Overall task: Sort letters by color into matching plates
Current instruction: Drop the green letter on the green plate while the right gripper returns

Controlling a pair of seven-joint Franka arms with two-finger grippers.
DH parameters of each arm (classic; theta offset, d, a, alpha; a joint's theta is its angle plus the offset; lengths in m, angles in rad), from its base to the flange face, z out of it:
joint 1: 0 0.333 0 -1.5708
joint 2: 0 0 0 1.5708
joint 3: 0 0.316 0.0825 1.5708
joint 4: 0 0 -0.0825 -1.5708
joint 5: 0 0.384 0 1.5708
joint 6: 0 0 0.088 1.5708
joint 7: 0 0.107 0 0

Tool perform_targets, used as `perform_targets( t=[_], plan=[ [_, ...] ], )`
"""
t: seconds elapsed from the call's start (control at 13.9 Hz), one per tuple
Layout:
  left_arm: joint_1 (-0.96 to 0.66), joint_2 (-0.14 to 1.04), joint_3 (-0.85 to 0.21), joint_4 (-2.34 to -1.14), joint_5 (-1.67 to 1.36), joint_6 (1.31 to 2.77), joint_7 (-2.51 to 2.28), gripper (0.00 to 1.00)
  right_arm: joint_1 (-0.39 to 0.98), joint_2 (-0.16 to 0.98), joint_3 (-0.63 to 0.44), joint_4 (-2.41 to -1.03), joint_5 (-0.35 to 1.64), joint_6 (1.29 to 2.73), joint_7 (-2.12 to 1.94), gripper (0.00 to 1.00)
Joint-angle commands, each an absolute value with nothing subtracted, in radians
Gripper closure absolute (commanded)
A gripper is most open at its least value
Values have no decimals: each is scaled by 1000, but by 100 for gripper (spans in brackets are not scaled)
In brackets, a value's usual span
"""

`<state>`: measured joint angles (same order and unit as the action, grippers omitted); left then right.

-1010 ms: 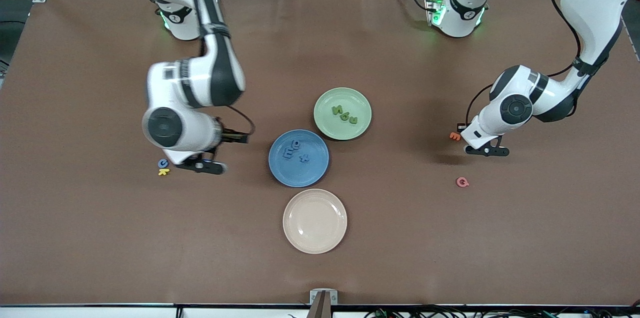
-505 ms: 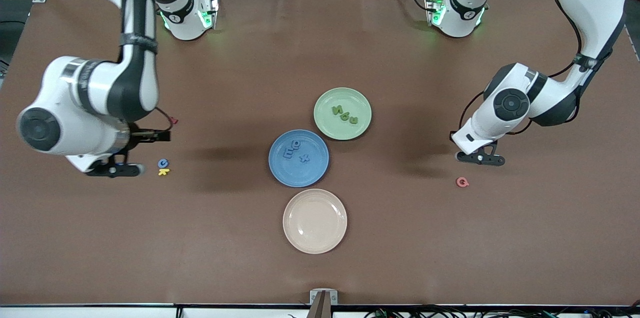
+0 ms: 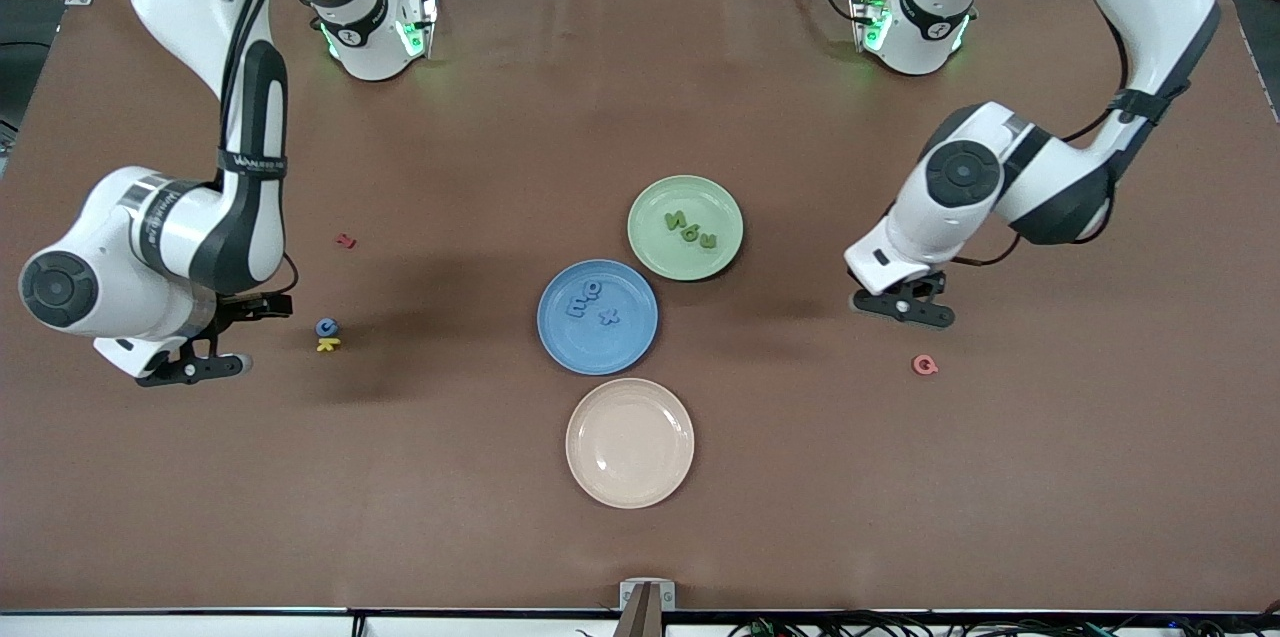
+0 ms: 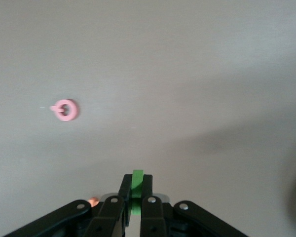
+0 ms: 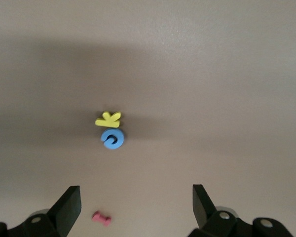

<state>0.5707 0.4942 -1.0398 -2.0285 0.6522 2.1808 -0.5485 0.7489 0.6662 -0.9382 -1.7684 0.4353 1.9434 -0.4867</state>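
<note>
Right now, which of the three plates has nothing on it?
The cream plate, the one nearest the front camera. The blue plate holds blue letters, and the green plate holds dark green letters.

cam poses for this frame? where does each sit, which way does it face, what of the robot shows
Front: high across the table, facing both bases; both arms show, plus blue plate, green plate and beige plate.
Left wrist: on the left arm, looking down at the mat; left gripper shut on a green letter, pink letter ahead.
Right wrist: looking down past the open right gripper at the yellow letter touching a blue letter.
Shared: front also shows these loose letters.
</note>
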Motion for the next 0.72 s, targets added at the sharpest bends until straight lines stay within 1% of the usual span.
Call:
perform_targets(
  t=[0.0,0.14,0.36,0.43,0.65],
  plan=[
    [491,480,-1042,-2000,612,2151,-641,100,625,644,-812,-1784,430,1983,-524,0],
    [424,489,-1042,-1961,595,2114,-714,100,582,644,-750,-1805,431,2011,-535,0],
    [356,505,-1040,-1945,581,2102,-830,100,583,644,-691,-1877,446,2106,-532,0],
    [333,514,-1040,-1945,581,2102,-862,100,581,644,-675,-1894,454,2127,-532,0],
    [235,541,-1035,-1951,581,2102,-991,100,581,669,-666,-1899,471,2132,-532,0]
  ],
)
